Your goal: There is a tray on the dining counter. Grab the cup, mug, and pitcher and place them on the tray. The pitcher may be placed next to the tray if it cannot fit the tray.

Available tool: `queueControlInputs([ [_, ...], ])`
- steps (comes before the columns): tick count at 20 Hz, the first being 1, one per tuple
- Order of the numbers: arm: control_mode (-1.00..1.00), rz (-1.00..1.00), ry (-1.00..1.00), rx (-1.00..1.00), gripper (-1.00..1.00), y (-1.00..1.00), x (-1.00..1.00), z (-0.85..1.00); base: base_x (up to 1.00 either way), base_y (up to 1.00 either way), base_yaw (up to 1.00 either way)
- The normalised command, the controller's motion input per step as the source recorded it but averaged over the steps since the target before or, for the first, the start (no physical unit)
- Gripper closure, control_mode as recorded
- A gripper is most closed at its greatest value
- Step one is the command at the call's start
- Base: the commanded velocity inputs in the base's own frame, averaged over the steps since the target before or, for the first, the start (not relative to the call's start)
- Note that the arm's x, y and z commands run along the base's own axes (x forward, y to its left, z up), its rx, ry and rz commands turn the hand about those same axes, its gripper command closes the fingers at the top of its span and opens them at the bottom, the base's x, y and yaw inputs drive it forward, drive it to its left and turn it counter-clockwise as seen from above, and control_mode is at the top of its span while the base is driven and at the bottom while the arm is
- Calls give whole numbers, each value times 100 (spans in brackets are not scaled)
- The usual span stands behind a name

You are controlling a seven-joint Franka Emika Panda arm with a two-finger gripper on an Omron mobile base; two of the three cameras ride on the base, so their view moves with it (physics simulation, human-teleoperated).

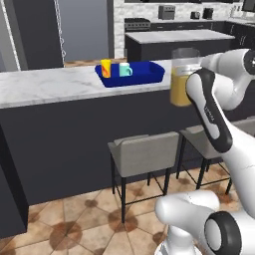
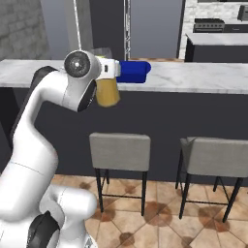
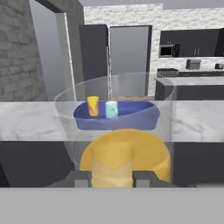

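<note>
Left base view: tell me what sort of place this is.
A rendered home kitchen with a bar-style dining counter. Upholstered stools stand under its marble top, a second island stands behind it, and a stove with small appliances sits against the white brick back wall.

stools (image 1: 144, 152) grey, two, at counter | floor (image 1: 74, 214) brown tile

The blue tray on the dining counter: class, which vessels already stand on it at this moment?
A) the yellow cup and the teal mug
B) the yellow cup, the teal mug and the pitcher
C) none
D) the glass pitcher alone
A: the yellow cup and the teal mug stand side by side in the blue tray, while the pitcher of orange juice is held off the dining counter by the arm.
</note>
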Motion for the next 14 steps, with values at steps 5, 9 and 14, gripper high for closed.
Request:
queueControlInputs([
  [5, -100, 0, 0, 0, 100, 0, 68, 33, 0, 0, 0],
  [9, -100, 0, 0, 1, 100, 0, 62, 27, 0, 0, 0],
  [14, -100, 0, 0, 4, 100, 0, 48, 33, 0, 0, 0],
])
